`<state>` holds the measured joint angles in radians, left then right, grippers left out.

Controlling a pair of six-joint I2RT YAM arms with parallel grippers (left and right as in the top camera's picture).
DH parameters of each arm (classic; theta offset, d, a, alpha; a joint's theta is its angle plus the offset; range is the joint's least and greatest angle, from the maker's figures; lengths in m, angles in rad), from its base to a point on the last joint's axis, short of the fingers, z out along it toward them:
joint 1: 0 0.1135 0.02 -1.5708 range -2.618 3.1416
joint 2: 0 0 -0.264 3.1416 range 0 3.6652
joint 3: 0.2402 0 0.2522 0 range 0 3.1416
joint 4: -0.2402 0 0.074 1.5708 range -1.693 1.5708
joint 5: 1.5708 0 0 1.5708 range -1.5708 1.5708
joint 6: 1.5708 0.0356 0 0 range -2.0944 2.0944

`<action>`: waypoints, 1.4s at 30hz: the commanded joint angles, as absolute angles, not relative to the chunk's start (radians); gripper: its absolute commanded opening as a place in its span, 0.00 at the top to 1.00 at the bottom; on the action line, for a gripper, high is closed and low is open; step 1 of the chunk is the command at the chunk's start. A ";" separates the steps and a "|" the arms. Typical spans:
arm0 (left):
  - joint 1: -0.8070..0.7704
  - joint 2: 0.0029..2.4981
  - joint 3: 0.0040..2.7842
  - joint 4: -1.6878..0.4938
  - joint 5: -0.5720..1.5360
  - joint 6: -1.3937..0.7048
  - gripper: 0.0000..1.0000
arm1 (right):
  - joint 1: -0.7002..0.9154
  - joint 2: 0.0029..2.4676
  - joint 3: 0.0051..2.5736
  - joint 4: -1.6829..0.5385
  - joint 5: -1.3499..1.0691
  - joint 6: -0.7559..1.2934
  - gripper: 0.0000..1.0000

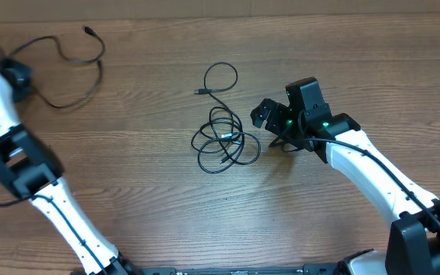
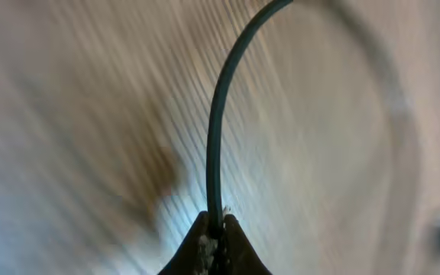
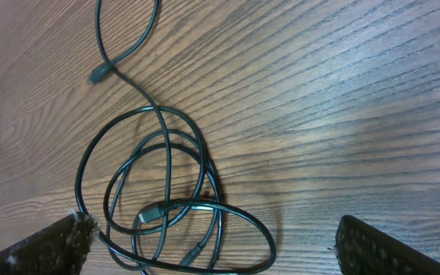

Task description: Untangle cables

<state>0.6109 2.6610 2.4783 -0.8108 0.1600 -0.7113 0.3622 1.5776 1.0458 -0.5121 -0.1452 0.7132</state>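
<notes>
A coiled bundle of thin black cables [image 1: 224, 141] lies mid-table, with one loop [image 1: 220, 76] reaching back and a small plug [image 1: 198, 92] at its end. A separate black cable [image 1: 79, 65] lies loose at the far left, ending in a plug [image 1: 88, 31]. My left gripper [image 1: 21, 76] is shut on this cable [image 2: 214, 145], with the jaws [image 2: 214, 237] pinched on it close above the blurred wood. My right gripper [image 1: 270, 118] is open just right of the bundle. In the right wrist view the bundle [image 3: 163, 206] lies between the spread fingers [image 3: 216, 244], untouched.
The wooden table [image 1: 342, 61] fills the view. The white left arm [image 1: 44, 191] runs along the left side, and the white right arm [image 1: 373, 176] comes in from the lower right.
</notes>
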 commanded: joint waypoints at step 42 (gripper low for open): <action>0.405 2.585 2.402 -1.097 -0.018 0.101 0.29 | 0.364 1.580 1.048 -0.507 -0.135 0.707 0.00</action>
